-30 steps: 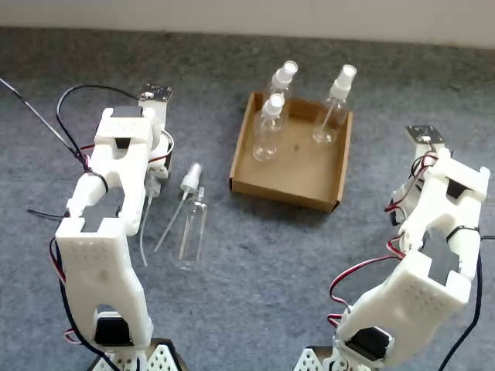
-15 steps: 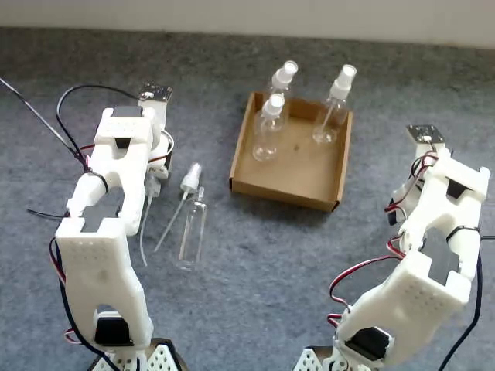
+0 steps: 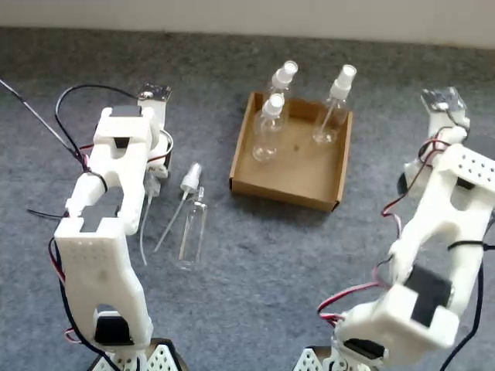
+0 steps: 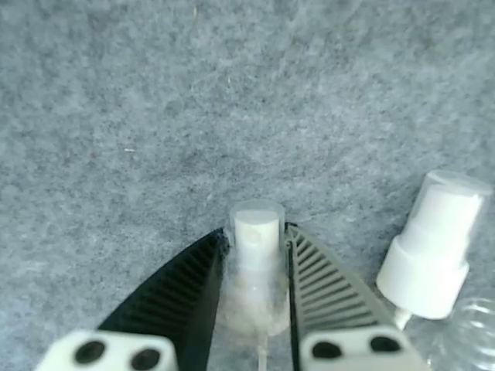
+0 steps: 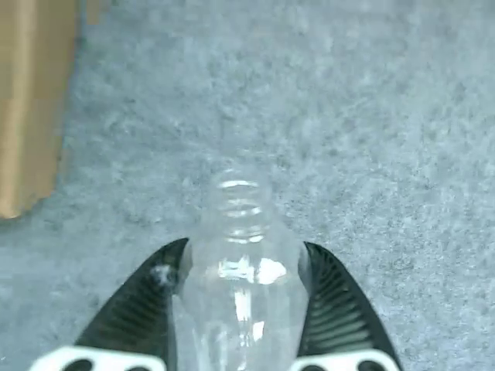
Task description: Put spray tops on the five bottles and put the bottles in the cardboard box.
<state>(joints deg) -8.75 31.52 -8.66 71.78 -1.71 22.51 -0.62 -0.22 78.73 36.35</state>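
The cardboard box sits between the 2 arms, with topped bottles standing in it. The right gripper, up high beside the box, squeezes an open bottle. The left gripper, down low near a lying bottle, pinches a spray top.

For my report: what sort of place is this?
Probably a robotics test bench, not a factory: two white arms with loose wires, a grey felt-like mat, and a cardboard box holding spray bottles.
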